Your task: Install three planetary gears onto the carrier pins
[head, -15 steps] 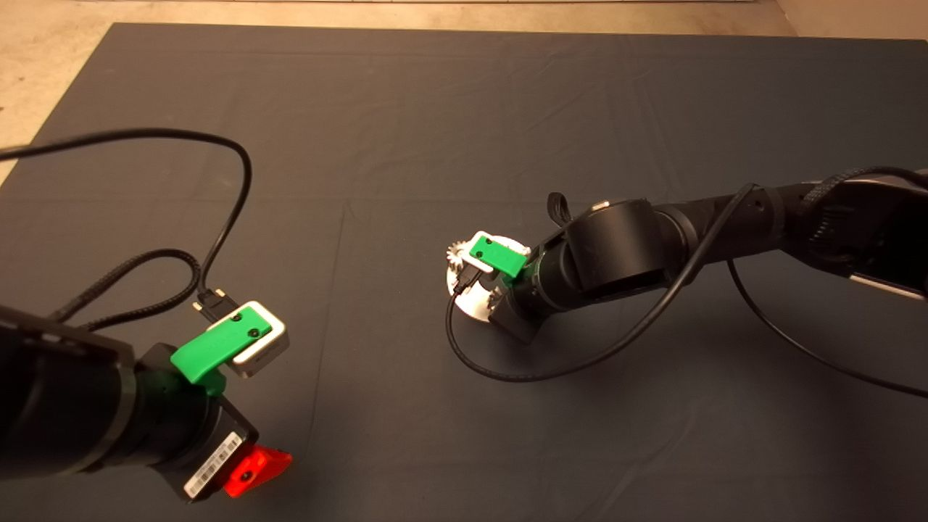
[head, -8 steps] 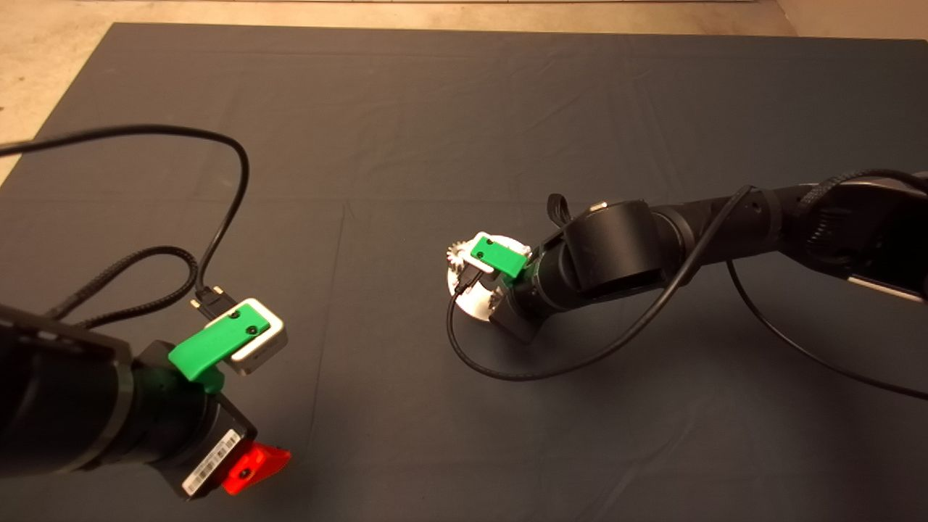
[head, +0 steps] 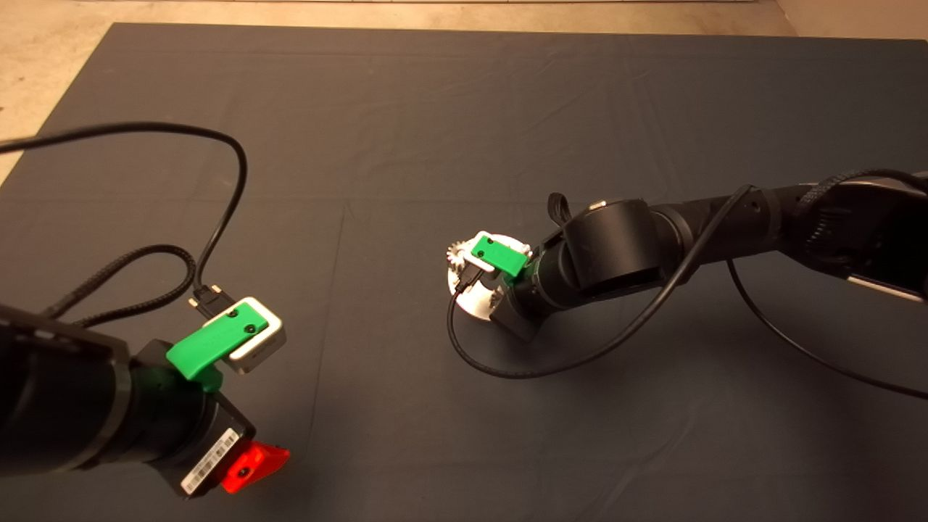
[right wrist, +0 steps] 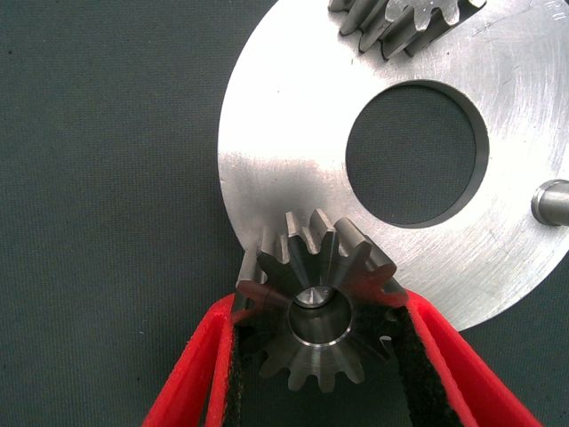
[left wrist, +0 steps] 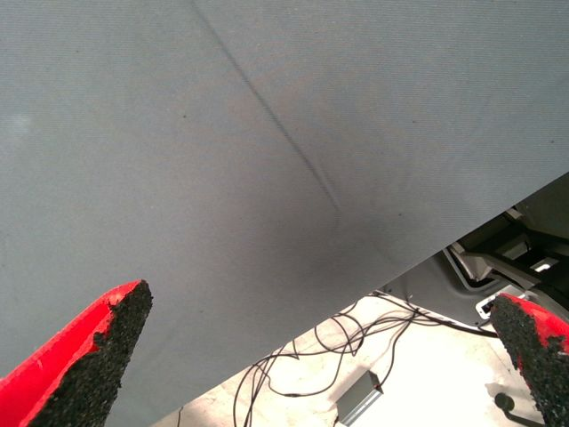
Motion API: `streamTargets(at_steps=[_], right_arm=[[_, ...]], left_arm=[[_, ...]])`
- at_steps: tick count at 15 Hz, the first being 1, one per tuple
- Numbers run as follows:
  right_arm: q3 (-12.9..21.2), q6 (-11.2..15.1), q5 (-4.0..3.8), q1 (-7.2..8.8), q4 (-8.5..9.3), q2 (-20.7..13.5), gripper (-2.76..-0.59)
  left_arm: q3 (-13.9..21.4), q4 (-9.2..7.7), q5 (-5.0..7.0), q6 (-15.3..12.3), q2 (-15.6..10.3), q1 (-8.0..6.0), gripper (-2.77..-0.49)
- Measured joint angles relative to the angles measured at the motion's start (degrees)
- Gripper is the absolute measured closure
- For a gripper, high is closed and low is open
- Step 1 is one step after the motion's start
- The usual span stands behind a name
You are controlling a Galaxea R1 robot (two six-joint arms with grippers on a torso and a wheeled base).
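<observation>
The shiny round disc with a centre hole lies on the dark mat; in the head view my right wrist covers most of it. One planetary gear sits on a carrier pin at the disc's far side and also shows in the head view. A second gear is between my right gripper's pads at the disc's rim, and a pin tip shows in its centre hole. One bare pin stands free. The third gear is out of view. My left gripper is open and empty, parked at the mat's near left.
A black cable loops over the mat from the left wrist. Another cable hangs in a loop in front of the right wrist. The mat's edge and cables on the floor show in the left wrist view.
The left arm has barely moved. The right gripper has stayed over the disc with the gear between its fingers.
</observation>
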Motion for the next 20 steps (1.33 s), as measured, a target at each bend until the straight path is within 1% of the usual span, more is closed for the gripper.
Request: streamTargets(at_steps=[4, 6, 8, 9, 10, 11, 12, 15, 16, 18, 19, 20], right_arm=[[-0.11, 0.0, -0.05, -0.01, -0.02, 0.0, -1.02], [-0.16, 0.0, -0.05, 0.0, -0.02, 0.0, -1.08], [-0.17, -0.01, -0.07, 0.0, -0.01, 0.01, -1.08], [-0.17, -0.02, 0.0, 0.0, -0.18, 0.0, -1.16], [-0.17, -0.02, 0.11, 0.0, -0.35, 0.02, -1.16], [-0.17, -0.02, 0.01, 0.02, -0.63, 0.02, -1.25], [-0.17, -0.02, 0.01, 0.02, -0.77, 0.02, -1.29], [-0.17, -0.02, 0.01, 0.02, -0.79, 0.02, -1.3], [-0.17, -0.02, -0.05, 0.05, -0.9, 0.02, -1.39], [-0.17, -0.02, -0.05, 0.29, -0.94, 0.02, -1.45], [-0.17, 0.0, -0.13, 0.46, -0.96, 0.13, -1.55], [-0.17, 0.0, -0.2, 0.68, -1.01, 0.3, -1.6]], left_arm=[[0.0, 0.0, 0.0, 0.0, 0.0, -0.02, -2.77], [0.0, 0.0, -0.02, 0.0, -0.22, -0.03, -2.77], [0.0, 0.0, 0.0, 0.0, -0.29, -0.31, -2.77], [0.0, -0.02, -0.01, 0.0, -0.27, -0.3, -2.77], [0.0, 0.0, -0.02, 0.0, -0.27, -0.3, -2.77], [0.0, 0.0, 0.0, 0.0, -0.29, -0.33, -2.77], [0.0, -0.02, 0.0, 0.0, -0.27, -0.3, -2.77], [0.0, 0.0, 0.0, 0.0, -0.29, -0.3, -2.77], [0.0, -0.01, 0.0, 0.0, -0.29, -0.33, -2.77], [0.0, -0.02, 0.0, 0.0, -0.29, -0.33, -2.77], [0.0, 0.0, 0.0, 0.0, -0.29, -0.3, -2.77], [0.0, 0.0, 0.0, 0.0, -0.29, -0.32, -2.77]])
